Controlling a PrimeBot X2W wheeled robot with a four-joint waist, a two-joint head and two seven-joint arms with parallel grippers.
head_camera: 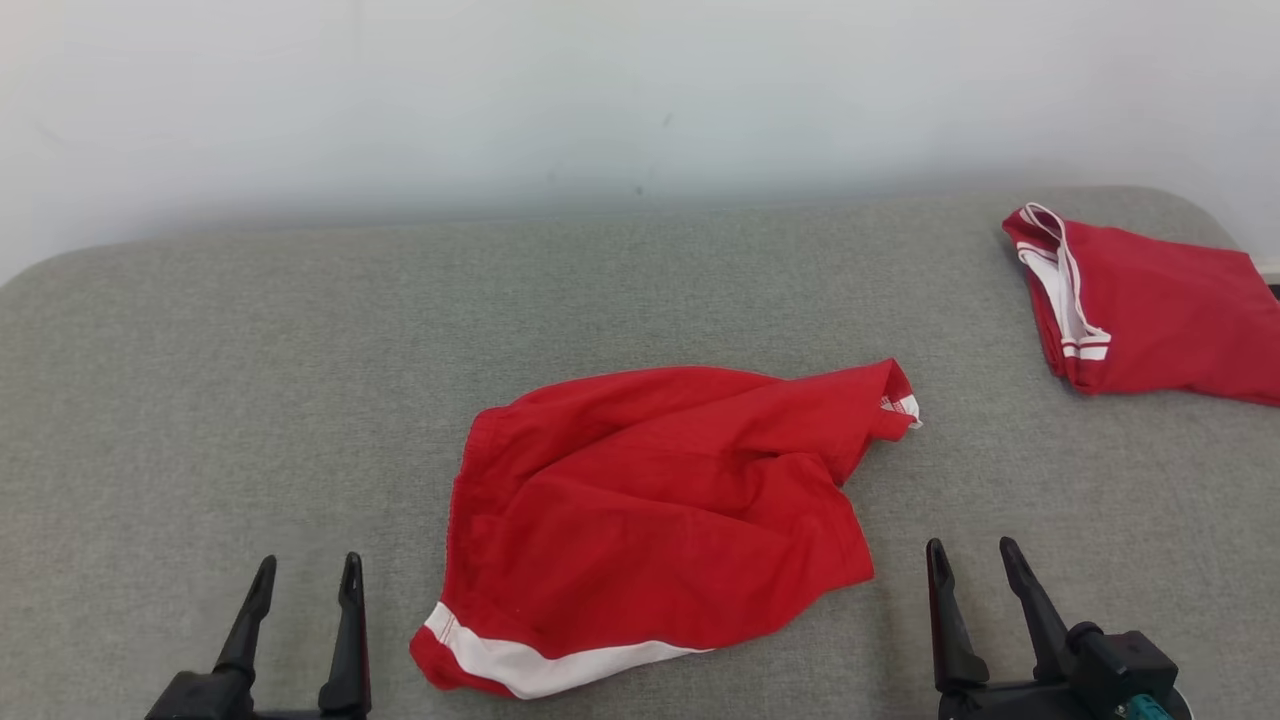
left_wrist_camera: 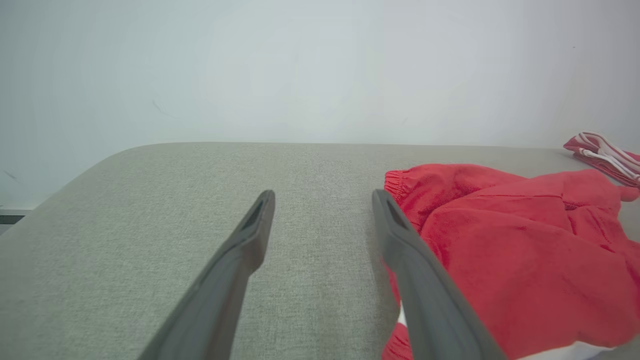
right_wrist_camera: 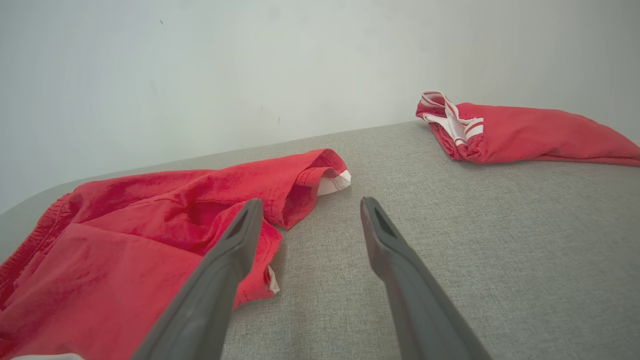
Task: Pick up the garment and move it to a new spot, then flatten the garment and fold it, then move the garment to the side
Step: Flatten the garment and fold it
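Observation:
The garment (head_camera: 650, 510) is a pair of red shorts with a white stripe, lying rumpled in the middle of the grey padded surface (head_camera: 250, 380). It also shows in the left wrist view (left_wrist_camera: 525, 250) and the right wrist view (right_wrist_camera: 125, 240). My left gripper (head_camera: 306, 575) stands open at the lower left, a little left of the shorts, touching nothing. My right gripper (head_camera: 972, 560) stands open at the lower right, just right of the shorts' hem, with nothing between its fingers. Both wrist views show spread fingers over bare fabric, the left gripper (left_wrist_camera: 322, 197) and the right gripper (right_wrist_camera: 310, 205).
A second red garment (head_camera: 1150, 305) with white trim lies folded at the far right of the surface, near its edge; it shows too in the right wrist view (right_wrist_camera: 515, 132). A pale wall (head_camera: 640, 100) rises behind. The surface's corners are rounded.

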